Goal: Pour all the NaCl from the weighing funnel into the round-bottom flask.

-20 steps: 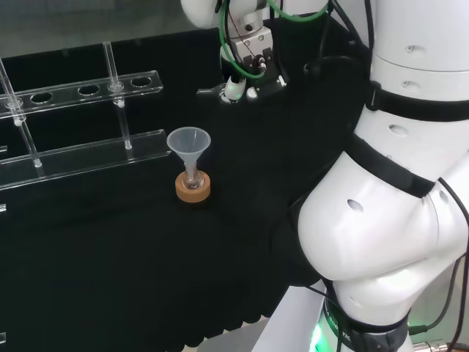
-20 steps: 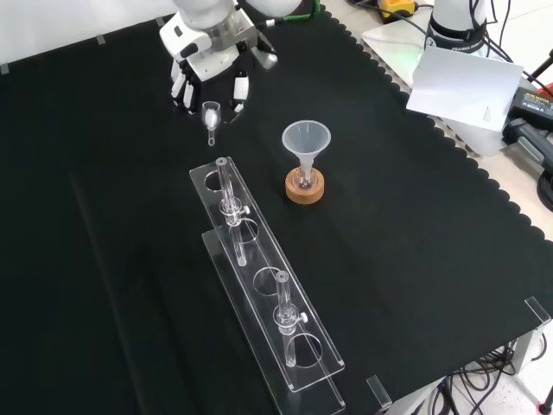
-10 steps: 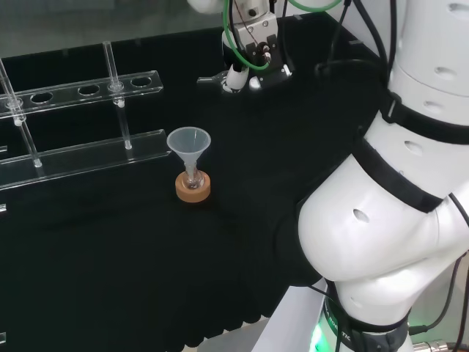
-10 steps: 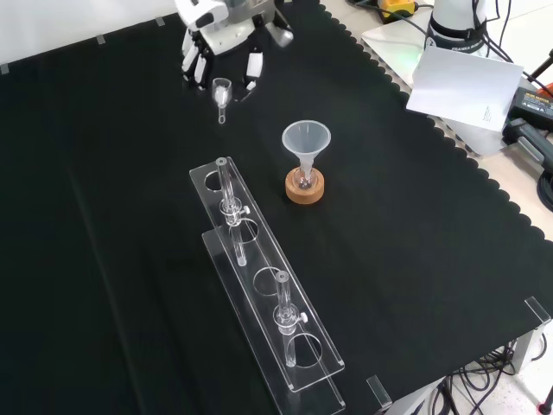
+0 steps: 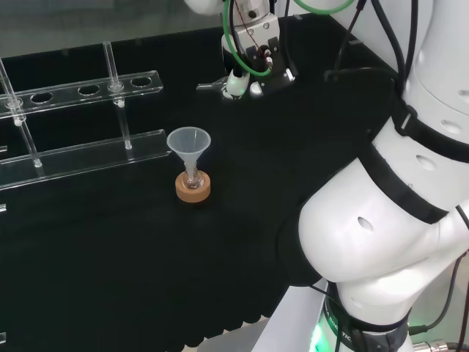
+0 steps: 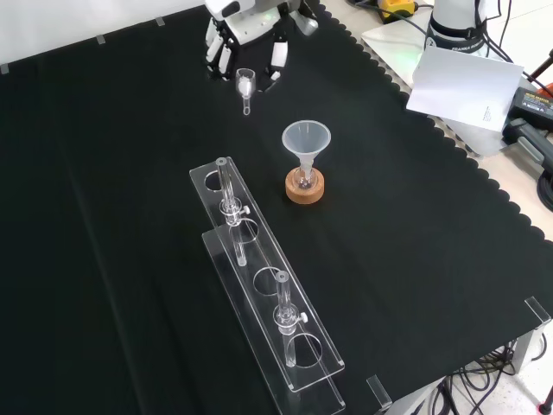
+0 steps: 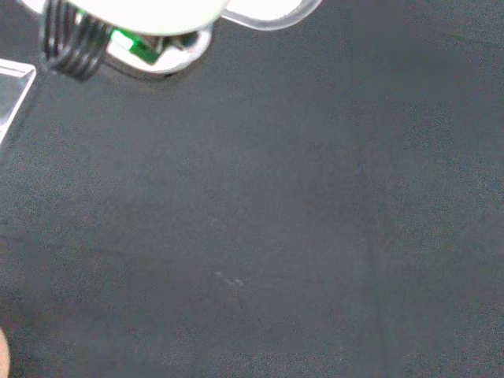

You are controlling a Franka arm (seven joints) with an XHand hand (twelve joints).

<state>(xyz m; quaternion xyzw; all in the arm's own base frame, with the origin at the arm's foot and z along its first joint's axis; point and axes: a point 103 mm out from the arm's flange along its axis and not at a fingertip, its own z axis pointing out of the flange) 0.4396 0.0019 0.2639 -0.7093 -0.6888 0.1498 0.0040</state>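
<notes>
The hand (image 6: 251,39) hangs above the far edge of the cloth (image 6: 130,216) in the front view, its fingers curled around a small clear weighing funnel (image 6: 245,86) whose stem points roughly level toward the rack's side. The target stands well apart from it, nearer the middle of the cloth: a small flask (image 6: 303,180) seated in a cork ring (image 6: 305,189), with a wide plastic funnel (image 6: 306,138) resting in its neck. A clear tube rack (image 6: 259,285) runs toward the near edge.

The step in hand looks like carrying the salt over to the flask. To do it well, the weighing funnel should stay level while it travels so nothing spills early. Its stem should stop right over the wide funnel's mouth, and only then tip slowly. The wide funnel just rests in the flask's neck, so a bump could topple it.
</notes>
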